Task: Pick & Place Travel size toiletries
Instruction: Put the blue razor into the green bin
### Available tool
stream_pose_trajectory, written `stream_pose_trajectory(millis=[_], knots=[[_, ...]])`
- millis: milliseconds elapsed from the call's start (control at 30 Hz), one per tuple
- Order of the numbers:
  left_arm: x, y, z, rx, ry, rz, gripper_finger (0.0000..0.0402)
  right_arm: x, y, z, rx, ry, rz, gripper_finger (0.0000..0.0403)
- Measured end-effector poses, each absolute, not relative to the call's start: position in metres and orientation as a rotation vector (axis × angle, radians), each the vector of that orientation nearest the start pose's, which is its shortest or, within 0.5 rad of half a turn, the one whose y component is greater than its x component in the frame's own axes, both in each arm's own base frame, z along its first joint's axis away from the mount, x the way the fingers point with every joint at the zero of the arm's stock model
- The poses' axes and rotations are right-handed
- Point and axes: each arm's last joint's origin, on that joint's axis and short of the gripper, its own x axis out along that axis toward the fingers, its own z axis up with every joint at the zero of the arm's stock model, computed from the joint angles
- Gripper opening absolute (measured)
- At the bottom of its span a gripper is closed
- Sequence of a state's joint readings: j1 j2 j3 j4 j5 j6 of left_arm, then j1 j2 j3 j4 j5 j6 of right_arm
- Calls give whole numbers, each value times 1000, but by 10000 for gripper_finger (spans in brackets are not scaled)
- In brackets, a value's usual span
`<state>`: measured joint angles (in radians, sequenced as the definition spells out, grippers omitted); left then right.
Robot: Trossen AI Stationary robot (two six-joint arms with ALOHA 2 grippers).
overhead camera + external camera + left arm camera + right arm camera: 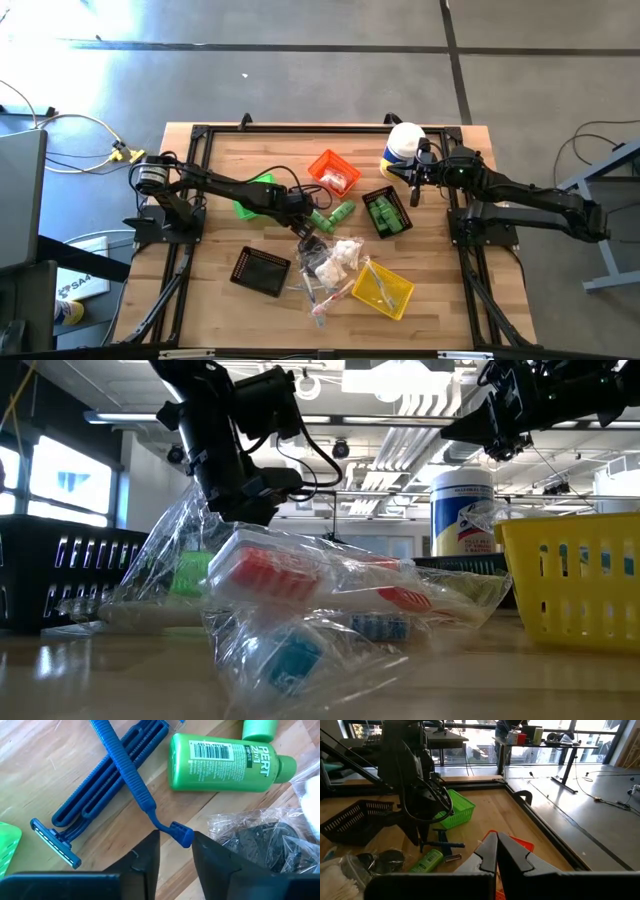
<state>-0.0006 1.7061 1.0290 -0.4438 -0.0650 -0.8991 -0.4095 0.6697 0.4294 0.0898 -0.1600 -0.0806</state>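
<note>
Two or three blue razors (pixel 115 775) lie flat on the wooden table, next to a green bottle (pixel 220 762) lying on its side. My left gripper (pixel 176 842) slants down over them at mid-table (pixel 305 228). It is open by a narrow gap, with one razor's head (pixel 182 834) between its fingertips. A heap of clear-wrapped toiletries (pixel 335 262) lies just nearer the table's front. My right gripper (pixel 496 845) is shut on nothing and hangs above the table's far right (pixel 413 192). My left gripper comes from above, slanting down, with its fingertips on either side of the head (pixel 182 834) of a blue razor. The razor lies flat on the table, its handle running away from the fingers. I cannot tell whether the fingers touch the head.
Around the heap stand small bins: orange (pixel 334 172), green (pixel 255 195), black (pixel 260 270), yellow (pixel 383 288) and a dark one holding green items (pixel 386 213). A white-lidded canister (pixel 403 143) stands at the far right. A clear-wrapped dark item (pixel 260 842) lies beside my left fingers.
</note>
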Motion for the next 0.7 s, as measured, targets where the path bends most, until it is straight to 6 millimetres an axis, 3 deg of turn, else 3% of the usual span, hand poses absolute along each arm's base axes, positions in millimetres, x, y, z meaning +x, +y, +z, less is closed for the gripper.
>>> stream_pose_trajectory(millis=[433,700], knots=[[326,2,173,-766,1011,545,14,149,-60,253,-36,158,-243,2],[327,1,191,-775,984,490,11,149,-60,252,-36,159,-242,2]])
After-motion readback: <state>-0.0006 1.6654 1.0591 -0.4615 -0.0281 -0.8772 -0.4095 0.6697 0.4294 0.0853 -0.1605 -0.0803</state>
